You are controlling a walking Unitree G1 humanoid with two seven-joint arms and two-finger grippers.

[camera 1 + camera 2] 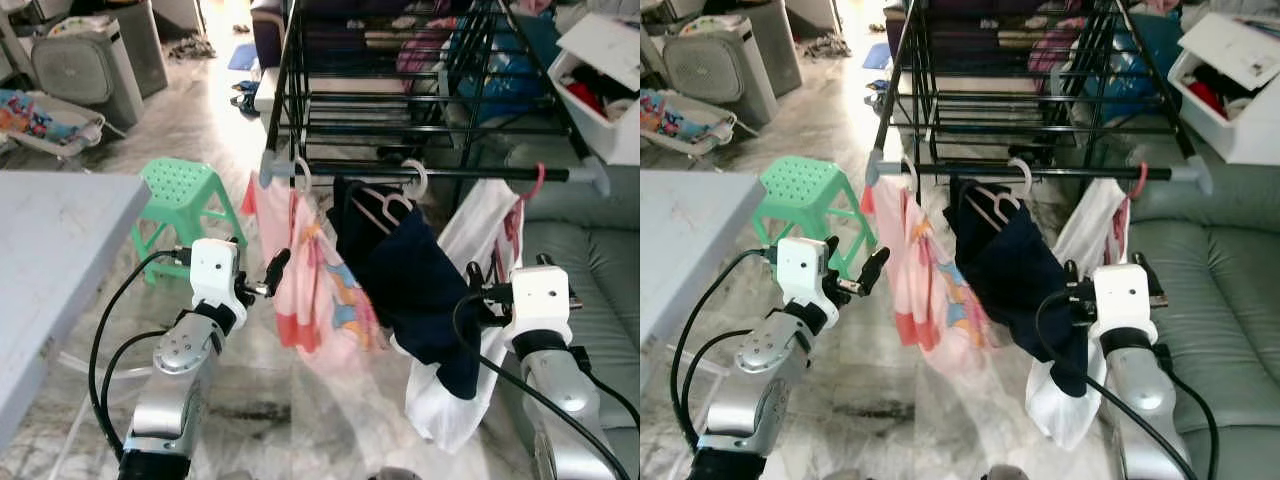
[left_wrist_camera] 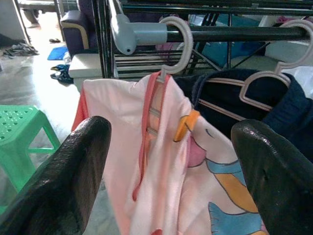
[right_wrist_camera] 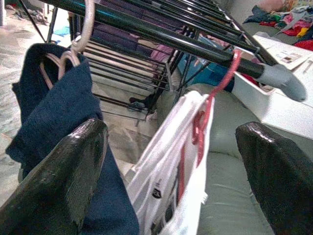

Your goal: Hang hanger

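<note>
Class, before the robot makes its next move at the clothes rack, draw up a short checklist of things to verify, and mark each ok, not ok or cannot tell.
1. Pink printed garment's pale hanger hook over the black rack bar: ok.
2. Dark navy garment's hanger on the bar: ok.
3. White garment's red hanger hooked on the bar: ok.
4. Left gripper open, holding nothing: ok.
5. Right gripper open, holding nothing: ok.
6. Navy garment sits straight on its hanger: not ok, it droops to one side.

The white garment (image 1: 470,330) is partly hidden behind the navy garment (image 1: 415,285). The bench (image 1: 50,260) (grey) runs off the left edge.
</note>
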